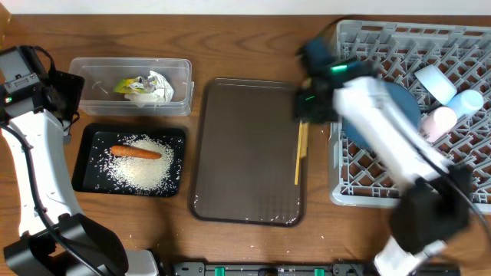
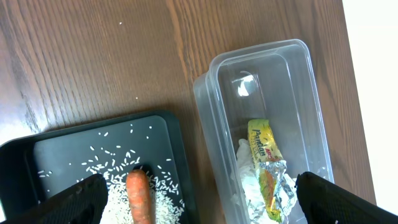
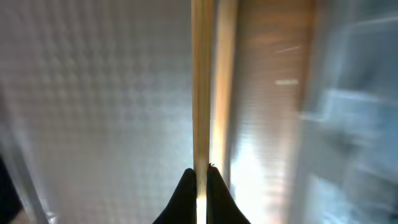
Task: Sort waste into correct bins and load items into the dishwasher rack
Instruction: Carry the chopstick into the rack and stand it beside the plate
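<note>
Right gripper (image 1: pixel 308 106): jaws pinched fully together on one chopstick (image 3: pixel 203 81), which runs straight out from between the fingertips in the right wrist view. Overhead, the grip sits at the far end of the chopstick (image 1: pixel 299 157); the stick runs along the right-hand edge of the brown serving tray (image 1: pixel 245 153). Cannot tell whether its near end rests on the tray or hangs above it. Right arm is blurred in the overhead view. Just right of it, the dishwasher rack (image 1: pixel 368 46) holds the blue bowl (image 1: pixel 405 103), the white cup (image 1: pixel 432 78) and the light-blue cup (image 1: pixel 466 100). Left gripper (image 2: pixel 199 202): jaws spread wide, nothing between them, held above the gap between the two bins. Clear tub (image 1: pixel 130 67) contains the tissue (image 1: pixel 157 86) and the wrapper (image 2: pixel 267 162). Black tray (image 1: pixel 84 165), beside the tub, carries the rice (image 1: pixel 142 170) with the carrot (image 1: pixel 135 152) lying on it.
</note>
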`<move>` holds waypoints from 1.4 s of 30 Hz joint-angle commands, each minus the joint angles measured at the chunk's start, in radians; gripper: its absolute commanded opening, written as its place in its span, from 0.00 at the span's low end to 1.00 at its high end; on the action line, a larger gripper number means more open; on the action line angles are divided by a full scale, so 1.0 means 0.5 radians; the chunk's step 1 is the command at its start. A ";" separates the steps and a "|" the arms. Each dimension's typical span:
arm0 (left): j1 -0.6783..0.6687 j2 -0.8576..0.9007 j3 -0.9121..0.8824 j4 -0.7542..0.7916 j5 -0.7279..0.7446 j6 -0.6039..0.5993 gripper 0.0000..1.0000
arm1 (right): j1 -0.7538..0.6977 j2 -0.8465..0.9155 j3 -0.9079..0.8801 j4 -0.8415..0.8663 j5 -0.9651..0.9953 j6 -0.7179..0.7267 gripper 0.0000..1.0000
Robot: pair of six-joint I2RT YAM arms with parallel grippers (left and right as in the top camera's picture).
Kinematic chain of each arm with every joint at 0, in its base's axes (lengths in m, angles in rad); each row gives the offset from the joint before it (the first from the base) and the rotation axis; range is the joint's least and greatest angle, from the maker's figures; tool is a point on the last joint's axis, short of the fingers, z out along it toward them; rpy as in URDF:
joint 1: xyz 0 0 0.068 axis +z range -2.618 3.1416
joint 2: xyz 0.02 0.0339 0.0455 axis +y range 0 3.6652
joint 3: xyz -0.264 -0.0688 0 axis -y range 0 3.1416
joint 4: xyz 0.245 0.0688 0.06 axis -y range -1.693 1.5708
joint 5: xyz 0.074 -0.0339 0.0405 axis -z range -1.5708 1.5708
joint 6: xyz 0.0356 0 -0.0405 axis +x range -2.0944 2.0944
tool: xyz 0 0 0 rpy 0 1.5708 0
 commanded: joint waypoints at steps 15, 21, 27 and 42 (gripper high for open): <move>0.008 -0.005 0.022 -0.001 -0.017 0.018 0.98 | -0.951 -0.559 -0.023 -0.266 0.013 -0.529 0.01; 0.008 -0.005 0.022 -0.001 -0.017 0.019 0.99 | -0.925 -0.557 -0.212 -0.097 0.010 -0.566 0.01; 0.008 -0.005 0.022 -0.001 -0.017 0.019 0.99 | -0.889 -0.554 -0.426 0.185 -0.170 -0.620 0.01; 0.008 -0.005 0.022 -0.001 -0.017 0.018 0.98 | -0.842 -0.538 -0.492 0.605 -0.442 -0.844 0.01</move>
